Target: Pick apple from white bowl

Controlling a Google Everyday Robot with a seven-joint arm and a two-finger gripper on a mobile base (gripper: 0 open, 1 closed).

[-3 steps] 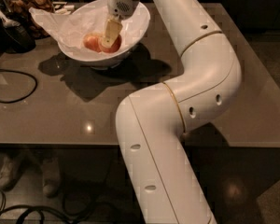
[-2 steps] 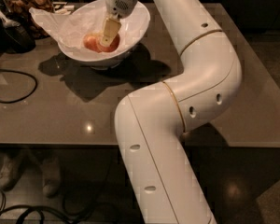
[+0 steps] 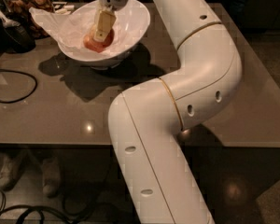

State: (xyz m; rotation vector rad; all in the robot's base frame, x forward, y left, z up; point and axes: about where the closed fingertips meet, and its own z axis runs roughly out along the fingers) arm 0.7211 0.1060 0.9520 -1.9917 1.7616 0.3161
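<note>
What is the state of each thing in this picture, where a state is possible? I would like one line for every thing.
apple: inside the white bowl, held and partly covered by the end effector.
white bowl: upright on the table, lined with crinkled paper.
paper: crumpled, hanging over the bowl's left rim.
end effector: inside the bowl, directly at the apple.
black cable: lying looped on the table, left of the bowl.
</note>
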